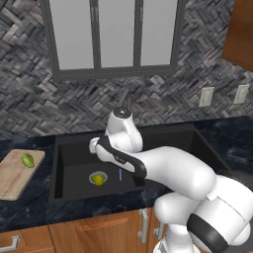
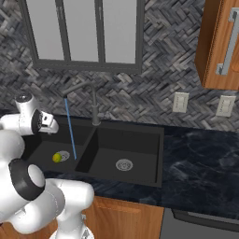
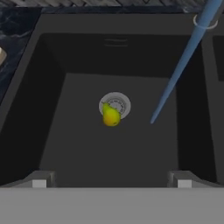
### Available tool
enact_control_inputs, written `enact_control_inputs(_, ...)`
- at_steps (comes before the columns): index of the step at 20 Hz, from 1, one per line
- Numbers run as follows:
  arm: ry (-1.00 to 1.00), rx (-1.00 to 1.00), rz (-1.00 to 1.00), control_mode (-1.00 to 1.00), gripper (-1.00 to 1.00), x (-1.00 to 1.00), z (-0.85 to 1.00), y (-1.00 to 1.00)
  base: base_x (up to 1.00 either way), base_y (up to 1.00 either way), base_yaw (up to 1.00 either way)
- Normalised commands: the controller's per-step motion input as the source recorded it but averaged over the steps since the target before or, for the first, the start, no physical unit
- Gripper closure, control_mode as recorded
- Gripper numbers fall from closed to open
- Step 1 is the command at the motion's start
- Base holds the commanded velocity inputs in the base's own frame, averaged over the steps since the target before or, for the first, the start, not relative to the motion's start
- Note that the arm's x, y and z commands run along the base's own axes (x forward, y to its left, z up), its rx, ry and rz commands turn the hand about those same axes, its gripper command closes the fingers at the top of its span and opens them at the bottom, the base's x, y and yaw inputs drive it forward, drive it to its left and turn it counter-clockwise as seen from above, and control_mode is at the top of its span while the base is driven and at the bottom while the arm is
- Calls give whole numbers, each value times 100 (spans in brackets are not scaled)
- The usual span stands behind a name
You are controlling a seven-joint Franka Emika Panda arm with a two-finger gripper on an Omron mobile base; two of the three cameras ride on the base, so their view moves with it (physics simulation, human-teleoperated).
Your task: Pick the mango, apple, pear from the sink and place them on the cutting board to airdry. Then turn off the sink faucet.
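A yellow-green pear [image 3: 111, 116] lies on the round drain of the left basin of the black sink [image 2: 140, 133]; it also appears as the pear [image 1: 99, 180] and the pear [image 2: 56, 158]. My gripper [image 3: 111, 181] hangs open above that basin, looking down on the fruit with nothing between its fingers; it is the gripper [image 2: 48, 123] over the basin's middle. A green mango [image 1: 27, 160] rests on the tan cutting board [image 1: 10, 180] left of the sink. The sink faucet [image 2: 95, 108] runs a blue stream [image 3: 175, 76] into the left basin, right of the pear. The apple is out of view.
The right basin holds just its silver drain [image 2: 124, 164]. Dark stone counter [image 2: 200, 158] stretches to the right. A wooden wall cabinet [image 2: 219, 44] hangs at the upper right. My own arm [image 1: 168, 168] crosses over the sink's front right.
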Motion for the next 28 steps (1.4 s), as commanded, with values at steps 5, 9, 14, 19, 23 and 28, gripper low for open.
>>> enact_control_inputs(5, 0, 0, 5, -100, -100, 13, -26, 0, 0, 0, 0)
enact_control_inputs(9, 0, 0, 5, -100, -100, 21, -25, 0, 0, 0, 0)
enact_control_inputs(14, 0, 0, 4, -100, -100, 22, -25, 0, 0, 0, 0)
enact_control_inputs(19, 0, 0, 3, -100, -100, 9, -16, 2, 0, 0, 0)
enact_control_inputs(23, 0, 0, 3, -100, -100, 11, -18, 0, 0, 0, 0)
enact_control_inputs(28, 0, 0, 2, -100, -100, 13, -21, 2, 0, 0, 0)
